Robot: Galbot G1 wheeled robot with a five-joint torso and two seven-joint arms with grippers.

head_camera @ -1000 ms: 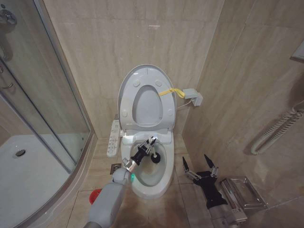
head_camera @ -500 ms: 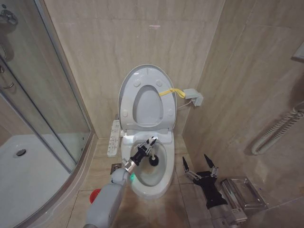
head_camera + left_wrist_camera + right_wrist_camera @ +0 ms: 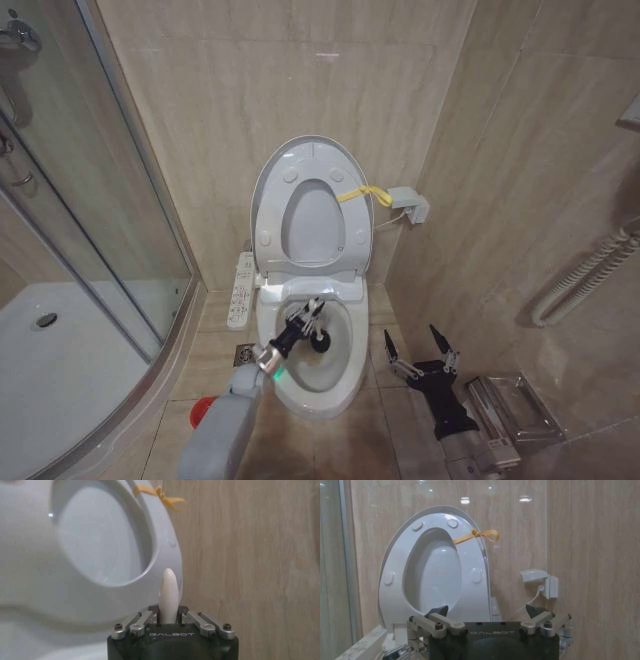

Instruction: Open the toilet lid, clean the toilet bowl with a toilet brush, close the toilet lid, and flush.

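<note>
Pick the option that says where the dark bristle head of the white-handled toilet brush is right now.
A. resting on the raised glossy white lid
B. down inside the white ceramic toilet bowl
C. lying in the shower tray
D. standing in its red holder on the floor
B: the head view shows the left tool shut on the thin white-handled toilet brush, its dark bristle head down inside the white ceramic toilet bowl, with the glossy white oval lid raised.

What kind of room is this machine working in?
A bathroom, most likely a small home or hotel one: a floor-standing toilet bowl with its toilet lid raised, a glass shower enclosure beside it, and tiled walls.
</note>
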